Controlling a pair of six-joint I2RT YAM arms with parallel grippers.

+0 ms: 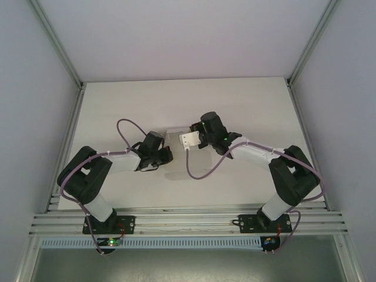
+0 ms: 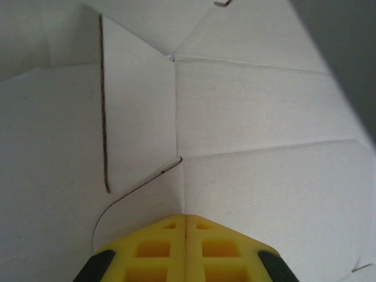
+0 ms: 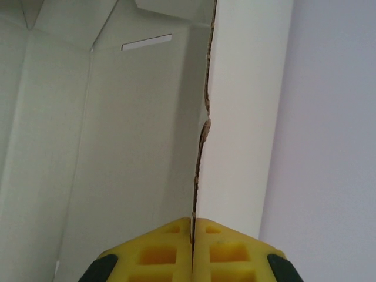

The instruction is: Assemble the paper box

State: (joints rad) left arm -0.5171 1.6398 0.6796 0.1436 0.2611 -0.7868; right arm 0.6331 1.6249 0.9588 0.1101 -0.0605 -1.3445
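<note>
Yellow fingers (image 2: 158,252) of the left gripper (image 2: 185,218) are pressed together on a creased fold of the box (image 2: 247,117). On the box's opposite side, the right gripper (image 3: 192,222) pinches a raw card edge. Gripping both sides probably braces the half-folded box, mid-way across the table (image 1: 235,100), for the next fold.

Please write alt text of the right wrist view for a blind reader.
The right pincer, shut, grips the raw edge of a panel of the white paper box. A narrow slot shows in the panel behind.
</note>
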